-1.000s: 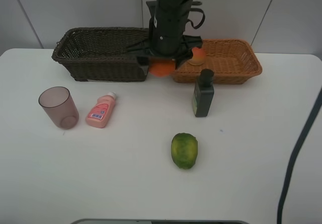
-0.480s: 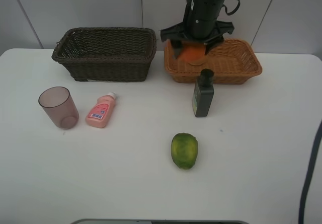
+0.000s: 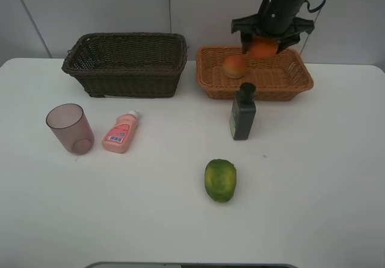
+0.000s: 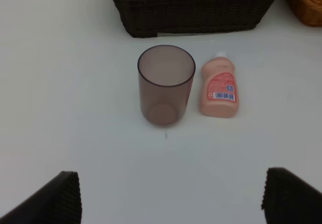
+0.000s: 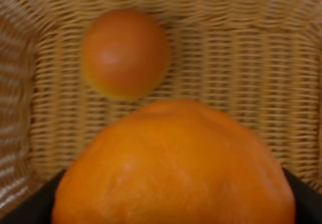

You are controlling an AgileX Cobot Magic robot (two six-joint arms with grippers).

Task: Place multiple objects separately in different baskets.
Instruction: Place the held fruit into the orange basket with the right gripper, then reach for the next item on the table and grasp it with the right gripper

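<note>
Your right gripper (image 3: 263, 41) is clamped on the orange (image 5: 173, 168), which hangs over the middle of the light basket (image 3: 301, 82) at the table's (image 3: 301, 190) far edge, the red-yellow fruit (image 3: 234, 67) lying just toward its left end, so release straight down.

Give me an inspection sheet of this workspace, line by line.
Surface: white table, no spill seen.
Job's things: orange held over the light basket, with the red-yellow fruit inside it; dark basket beside it; mauve cup upright, pink bottle lying flat, dark green bottle upright and green fruit, all on the table.
Clutter: nothing seen.
Grippers: right gripper, jaws shut on the orange; left gripper, jaws open, holding nothing.
Cables: dark loop on the right arm.
Surroundings: pale panelled wall behind.
</note>
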